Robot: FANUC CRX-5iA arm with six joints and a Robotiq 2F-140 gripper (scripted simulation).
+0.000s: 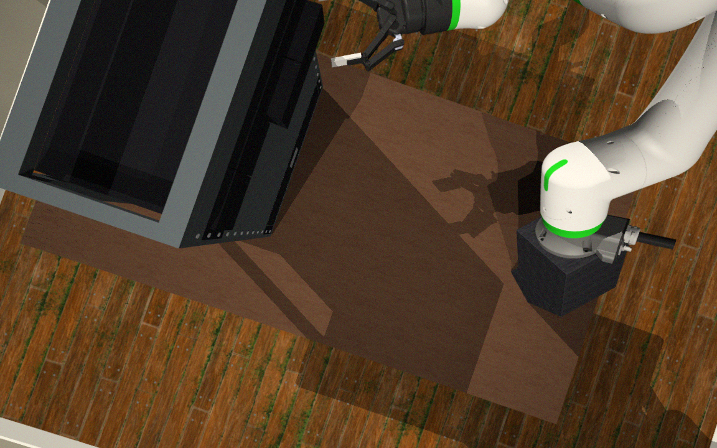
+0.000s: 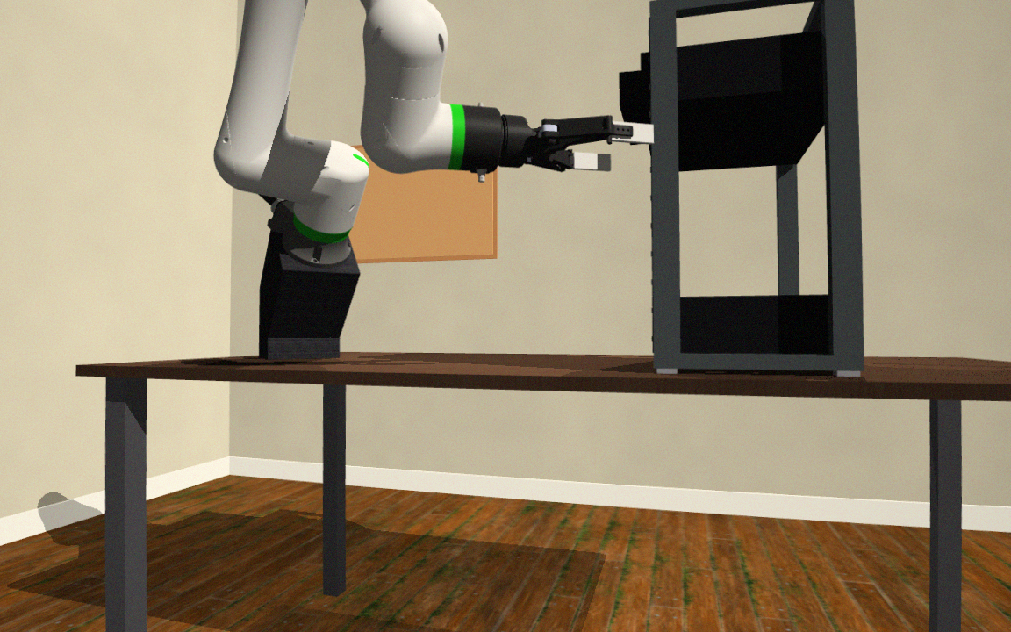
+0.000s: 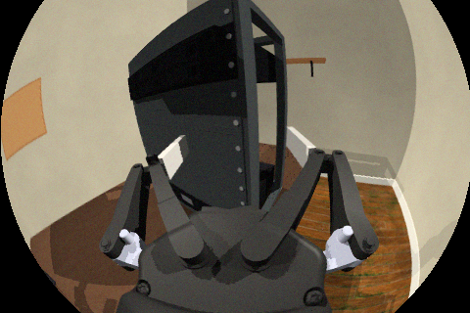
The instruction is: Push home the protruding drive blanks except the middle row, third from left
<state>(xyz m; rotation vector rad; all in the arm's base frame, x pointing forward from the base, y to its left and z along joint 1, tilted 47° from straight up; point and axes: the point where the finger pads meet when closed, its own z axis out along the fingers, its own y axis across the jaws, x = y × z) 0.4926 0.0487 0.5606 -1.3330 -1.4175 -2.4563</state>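
One camera looks straight down, one stands low beside the table [image 2: 493, 369], one rides the wrist; all catch the rack [image 1: 213, 127].

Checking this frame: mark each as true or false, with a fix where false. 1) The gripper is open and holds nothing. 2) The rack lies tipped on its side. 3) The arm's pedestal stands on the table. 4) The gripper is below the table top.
1) True: the gripper is open, with nothing between its fingers.
2) False: the rack stands upright on the table.
3) True: the pedestal stands on the table.
4) False: the gripper is well above the table, level with the storage chassis.
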